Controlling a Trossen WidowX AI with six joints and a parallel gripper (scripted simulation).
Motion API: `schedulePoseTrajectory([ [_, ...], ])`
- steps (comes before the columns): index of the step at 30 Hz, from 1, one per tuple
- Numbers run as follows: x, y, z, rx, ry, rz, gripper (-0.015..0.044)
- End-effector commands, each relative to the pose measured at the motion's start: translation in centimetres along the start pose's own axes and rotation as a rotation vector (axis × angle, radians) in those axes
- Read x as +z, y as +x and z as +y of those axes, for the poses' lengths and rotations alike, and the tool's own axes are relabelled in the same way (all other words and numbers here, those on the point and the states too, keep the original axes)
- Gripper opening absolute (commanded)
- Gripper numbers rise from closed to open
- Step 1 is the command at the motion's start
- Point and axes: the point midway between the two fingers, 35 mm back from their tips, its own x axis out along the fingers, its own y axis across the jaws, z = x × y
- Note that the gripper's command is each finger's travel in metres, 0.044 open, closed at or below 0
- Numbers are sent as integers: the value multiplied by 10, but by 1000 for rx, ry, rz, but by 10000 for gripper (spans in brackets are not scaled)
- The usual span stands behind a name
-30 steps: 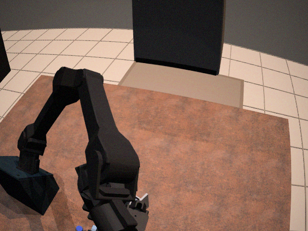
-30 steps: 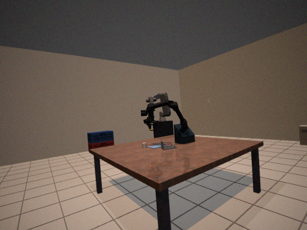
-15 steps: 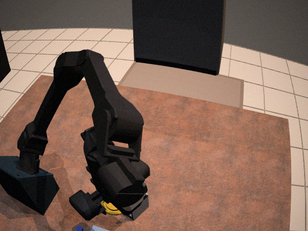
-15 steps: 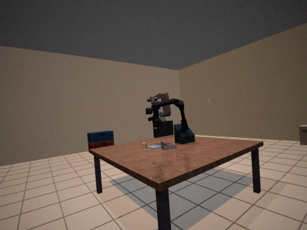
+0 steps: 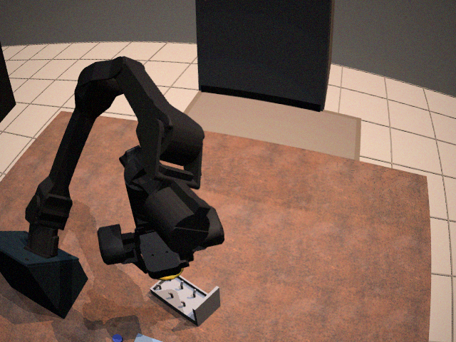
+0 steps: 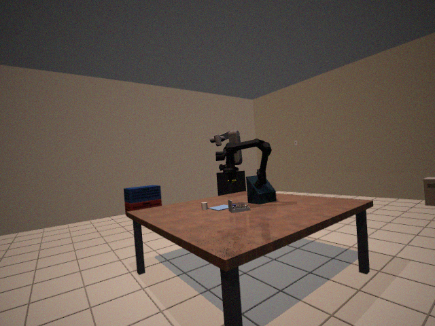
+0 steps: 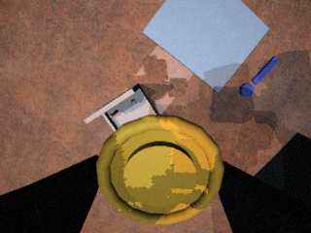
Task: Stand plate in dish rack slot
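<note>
Yellow plate [image 5: 170, 276] [image 6: 232, 180] [image 7: 157, 167]: found aloft, well above the brown tabletop [image 5: 313, 228] [image 6: 196, 224] [image 7: 49, 49] and apart from it. Gripper [image 5: 166, 273] [image 6: 230, 179] [image 7: 159, 166]: closed on the plate, one dark finger against the left side of its rim and one against the right in the wrist view. The plate's round face is turned to the wrist camera; in the exterior view it appears roughly level, not on edge.

Grey dish rack [image 5: 208, 305] [image 6: 230, 206] [image 7: 97, 113]: on the table, fitted with short pegs and a raised end panel. The plate is not seated in its slots. From the top, the plate overlaps the rack's far-left end.

Black arm [image 5: 143, 110] [image 6: 249, 144]: bent over the table from its dark teal base [image 5: 66, 287] [image 6: 262, 194] [image 7: 292, 165], which stands to the right of the rack in the exterior view. Also noted there: a light blue square [image 5: 147, 338] [image 6: 219, 207] [image 7: 206, 39] flat on the table left of the rack, and a pale cylinder [image 6: 204, 206] upright at its left. The wrist view records a blue disc [image 5: 117, 338] [image 7: 247, 89] near a blue bar [image 7: 265, 70], both right of the square.
</note>
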Motion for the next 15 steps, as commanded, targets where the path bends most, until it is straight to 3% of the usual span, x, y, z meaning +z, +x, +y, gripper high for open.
schedulePoseTrajectory([
  [1, -17, 1, 1, 4, 115, 4, 0],
  [15, -81, 7, -8, 2, 603, 10, 0],
])
